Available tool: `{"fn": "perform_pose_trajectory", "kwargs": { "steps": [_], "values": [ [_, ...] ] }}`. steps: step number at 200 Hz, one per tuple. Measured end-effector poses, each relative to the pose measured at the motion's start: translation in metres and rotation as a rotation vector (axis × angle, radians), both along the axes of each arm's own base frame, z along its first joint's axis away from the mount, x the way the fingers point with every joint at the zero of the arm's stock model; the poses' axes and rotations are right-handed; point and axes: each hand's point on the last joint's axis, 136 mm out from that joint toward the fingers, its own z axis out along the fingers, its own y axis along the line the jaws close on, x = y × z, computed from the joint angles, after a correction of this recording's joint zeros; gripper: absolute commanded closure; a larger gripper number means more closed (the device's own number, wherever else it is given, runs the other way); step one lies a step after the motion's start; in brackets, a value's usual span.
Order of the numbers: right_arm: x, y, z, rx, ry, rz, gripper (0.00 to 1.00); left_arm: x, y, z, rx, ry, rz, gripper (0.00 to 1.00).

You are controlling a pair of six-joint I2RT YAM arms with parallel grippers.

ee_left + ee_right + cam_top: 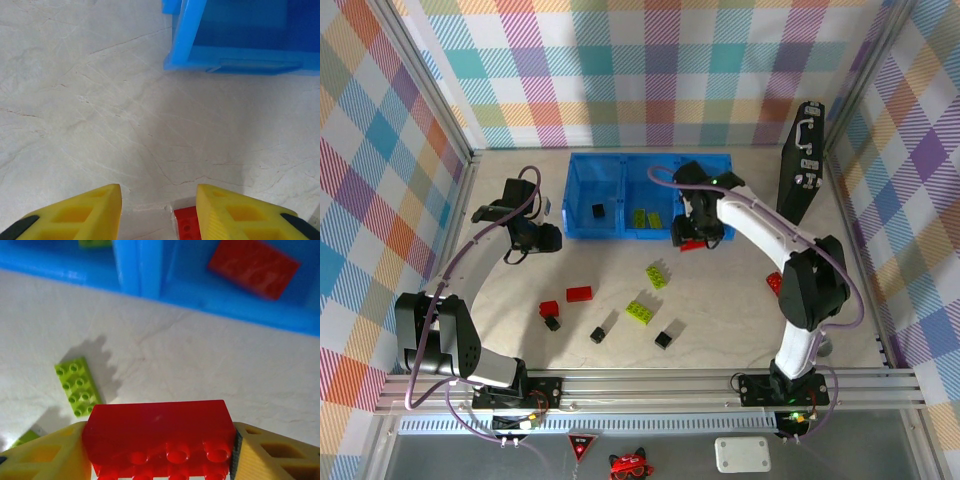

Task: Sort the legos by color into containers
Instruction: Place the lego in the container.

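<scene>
Pale stone surface (740,320) has many loose legos (640,312) near the arms: red, green and black. Farther on, the right gripper (698,232) pinches a red brick (160,440) just by the blue bin (575,200). The left gripper (157,192) is empty; the red bit (187,227) seen between its fingers lies on the table below. The bin's left box has one black brick (597,211), the middle two green bricks (638,218), the right a red plate (255,267). Most sorting looks left to do.

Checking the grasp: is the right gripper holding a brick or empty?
Holding: the right gripper is clamped on a red brick spanning both fingers.
</scene>
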Motion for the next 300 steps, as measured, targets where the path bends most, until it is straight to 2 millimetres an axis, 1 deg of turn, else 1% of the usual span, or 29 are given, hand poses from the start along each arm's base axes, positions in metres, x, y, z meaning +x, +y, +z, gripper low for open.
{"fn": "perform_pose_trajectory", "kwargs": {
  "steps": [23,46,79,108,166,203,236,300],
  "values": [
    [0.030,-0.008,0.012,0.020,-0.043,-0.045,0.38,0.000,0.000,0.000,0.000,0.000,-0.001,0.57],
    [0.056,-0.013,0.013,0.027,-0.061,-0.077,0.38,0.000,0.000,0.002,-0.001,-0.006,-0.001,0.57],
    [0.089,-0.020,0.001,0.019,-0.060,-0.103,0.38,0.000,0.000,0.007,-0.002,-0.021,-0.001,0.57],
    [0.108,-0.022,-0.012,0.011,-0.049,-0.120,0.38,0.000,0.000,0.007,-0.002,-0.022,-0.001,0.57],
    [0.129,-0.029,-0.033,-0.002,-0.027,-0.148,0.38,0.000,-0.001,0.007,-0.005,-0.023,-0.002,0.57],
    [0.141,-0.031,-0.058,-0.014,0.003,-0.161,0.38,0.000,-0.001,0.007,-0.005,-0.023,-0.002,0.57],
    [0.146,-0.035,-0.076,-0.023,0.029,-0.172,0.38,0.000,-0.001,0.007,-0.005,-0.023,-0.002,0.57],
    [0.152,-0.034,-0.092,-0.017,0.043,-0.176,0.35,-0.001,-0.001,0.007,-0.005,-0.022,-0.003,0.57]
  ]
}}
